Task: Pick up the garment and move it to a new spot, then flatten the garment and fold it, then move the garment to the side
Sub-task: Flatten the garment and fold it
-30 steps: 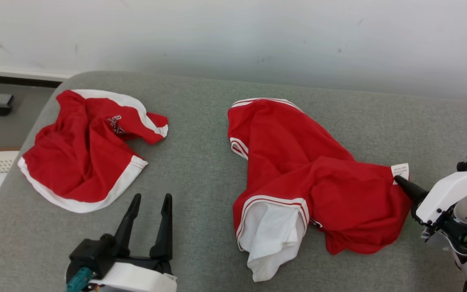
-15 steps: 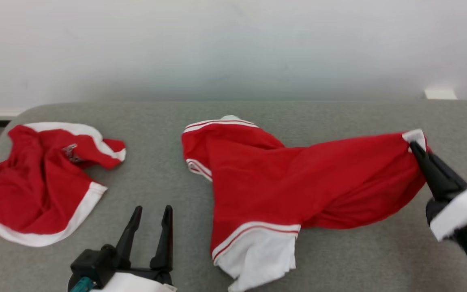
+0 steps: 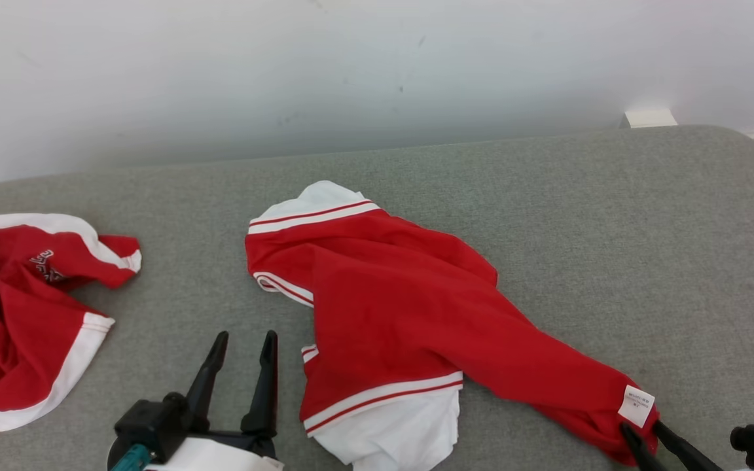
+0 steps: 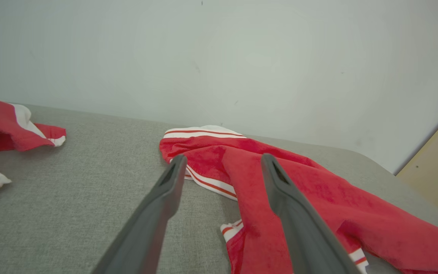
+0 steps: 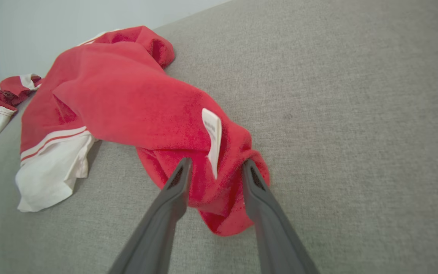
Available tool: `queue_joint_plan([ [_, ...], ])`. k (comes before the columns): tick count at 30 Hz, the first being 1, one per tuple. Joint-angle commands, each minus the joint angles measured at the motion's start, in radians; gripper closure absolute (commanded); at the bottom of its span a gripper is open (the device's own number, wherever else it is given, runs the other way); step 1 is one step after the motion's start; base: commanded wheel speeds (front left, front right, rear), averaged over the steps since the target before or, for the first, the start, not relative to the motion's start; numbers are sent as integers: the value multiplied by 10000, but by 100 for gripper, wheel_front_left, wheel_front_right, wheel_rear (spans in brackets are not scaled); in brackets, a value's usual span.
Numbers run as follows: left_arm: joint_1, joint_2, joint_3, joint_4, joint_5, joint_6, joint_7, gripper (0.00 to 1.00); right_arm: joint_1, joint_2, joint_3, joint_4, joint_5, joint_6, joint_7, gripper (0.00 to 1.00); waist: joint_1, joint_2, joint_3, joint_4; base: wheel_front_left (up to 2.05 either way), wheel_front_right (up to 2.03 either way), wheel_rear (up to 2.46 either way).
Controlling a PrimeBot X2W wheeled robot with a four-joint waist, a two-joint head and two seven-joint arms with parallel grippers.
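Observation:
The garment (image 3: 403,314) is a red top with white striped trim, lying crumpled across the grey padded table (image 3: 612,229). Its bunched end with a white label (image 3: 636,405) rests at the near right. My right gripper (image 3: 640,428) is there. In the right wrist view its fingers (image 5: 216,163) stand parted on either side of that bunched red end (image 5: 127,99), which lies on the table. My left gripper (image 3: 246,335) hovers open and empty at the near left, just left of the garment's striped hem (image 4: 318,198).
A second red and white garment (image 3: 10,327) lies crumpled at the far left of the table. A white wall runs behind the table. The table's rounded right corner (image 3: 753,147) is well away from the garment's labelled end.
The head camera has shifted. My right gripper has carried the labelled end down to the near right of the table, and its fingers have parted from a pinch. The left gripper has moved a little sideways.

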Motion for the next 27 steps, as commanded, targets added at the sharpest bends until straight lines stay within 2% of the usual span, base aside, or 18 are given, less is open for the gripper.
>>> queue_joint_plan([
  [1,-47,37,12,61,47,-50,-4,0,121,-66,114,163,61,-22,74,0,0,0,-43,-47,0,0,0],
  [8,100,37,138,111,-70,-21,-4,0,137,-196,-774,-415,483,-22,-1172,0,0,0,-381,-25,0,0,0],
  [10,154,38,169,87,-89,-22,-4,0,64,-92,-1253,-647,232,-22,-1474,0,0,0,-529,36,0,0,0],
  [14,299,38,104,136,-156,-35,-4,0,192,635,-2457,-975,-666,-22,-1629,0,0,0,-820,198,0,0,0],
  [15,299,38,104,136,-156,-35,-4,0,192,635,-2457,-975,-666,-22,-1629,0,0,0,-820,198,0,0,0],
  [18,382,35,29,224,-175,-71,-4,0,528,1458,-3499,-1221,-1426,-22,-1633,0,0,0,-959,288,0,0,0],
  [22,556,33,-292,841,-607,-203,56,0,720,2043,-3924,-1353,-2080,-22,-1638,0,0,0,-1034,324,0,0,0],
  [24,425,40,-596,1196,-1432,-320,366,0,816,2191,-3983,-1360,-2265,-22,-1639,0,0,0,-1048,321,0,0,0],
  [27,124,73,-967,1619,-1475,-391,1032,0,816,2294,-4087,-1377,-2442,-22,-1640,0,0,0,-980,257,0,0,0],
])
